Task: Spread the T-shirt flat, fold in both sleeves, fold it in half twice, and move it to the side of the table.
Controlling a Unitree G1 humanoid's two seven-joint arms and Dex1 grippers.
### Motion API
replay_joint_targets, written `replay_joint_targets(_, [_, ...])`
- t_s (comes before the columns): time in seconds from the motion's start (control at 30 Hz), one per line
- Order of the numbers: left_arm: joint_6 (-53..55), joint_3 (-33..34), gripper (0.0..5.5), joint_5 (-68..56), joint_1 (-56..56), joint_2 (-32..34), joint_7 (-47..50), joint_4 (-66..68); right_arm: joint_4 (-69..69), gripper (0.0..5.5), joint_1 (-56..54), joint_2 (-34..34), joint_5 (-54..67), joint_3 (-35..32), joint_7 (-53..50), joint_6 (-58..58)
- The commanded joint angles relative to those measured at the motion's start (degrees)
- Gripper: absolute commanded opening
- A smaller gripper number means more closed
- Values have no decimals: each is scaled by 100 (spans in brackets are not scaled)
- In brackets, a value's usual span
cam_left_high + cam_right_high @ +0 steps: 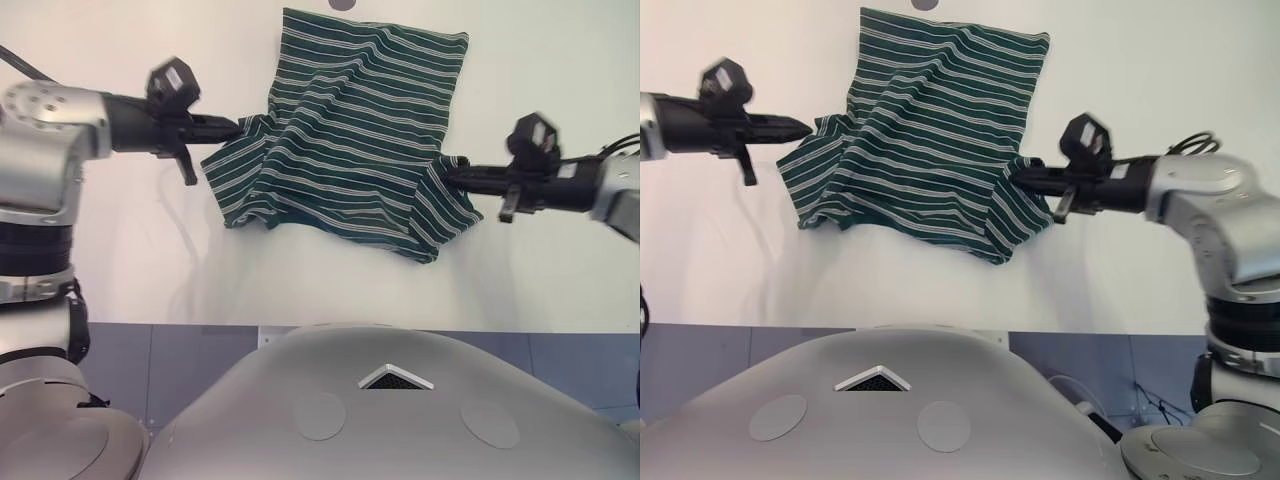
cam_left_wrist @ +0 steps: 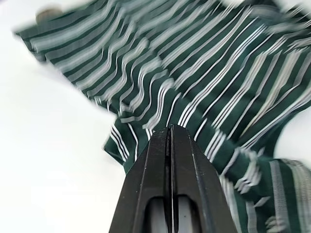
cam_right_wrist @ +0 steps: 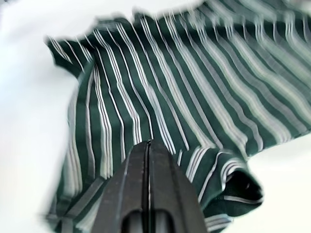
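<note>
Green cloth with thin white stripes, the T-shirt (image 1: 350, 140) lies rumpled on the far middle of the white table (image 1: 110, 260). Its far edge is fairly straight and its near part is bunched in folds. I see my left gripper (image 1: 232, 126) at the left edge of the cloth, fingers pressed together on a pulled-up peak of fabric. My right gripper (image 1: 452, 174) meets the right edge, a little nearer to me, fingers likewise closed on a gathered bit of cloth. Both arms come in from opposite sides.

Grey tiled floor (image 1: 170, 365) with loose cables (image 1: 1145, 403) at the right.
</note>
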Motion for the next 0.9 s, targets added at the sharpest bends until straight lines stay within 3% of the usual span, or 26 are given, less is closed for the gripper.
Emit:
replay_joint_targets(0.03, [-1124,-835,0,1014,440,426,-220,655,783,3,220,-355,-1778,1312,-217,-1260])
replay_joint_targets(0.1, [-1208,-624,0,441,1665,1481,-1216,-281,1047,3,449,-780,-2147,1423,53,-1801])
replay_joint_targets(0.17, [-1139,-376,0,64,2244,1884,-1520,-839,1010,3,935,-1158,-2083,1299,324,-2111])
replay_joint_targets(0.33, [-989,-337,0,431,1743,1291,-748,-369,753,3,1083,-999,-1646,1004,399,-2103])
replay_joint_targets(0.47, [-1035,-227,0,466,1840,1508,-830,-228,123,3,1463,-1131,-1046,607,670,-2005])
replay_joint_targets(0.67, [-591,384,0,-319,1706,1471,-1100,-538,517,3,-578,530,915,-725,-144,-1024])
replay_joint_targets(0.73, [-382,527,24,-527,1402,1331,-1070,-453,1382,0,-1460,1228,656,-516,-643,-1020])
replay_joint_targets(0.9, [227,1034,95,-1126,1119,1202,-1014,-379,4662,0,-2881,2468,-1007,573,-1027,-2350])
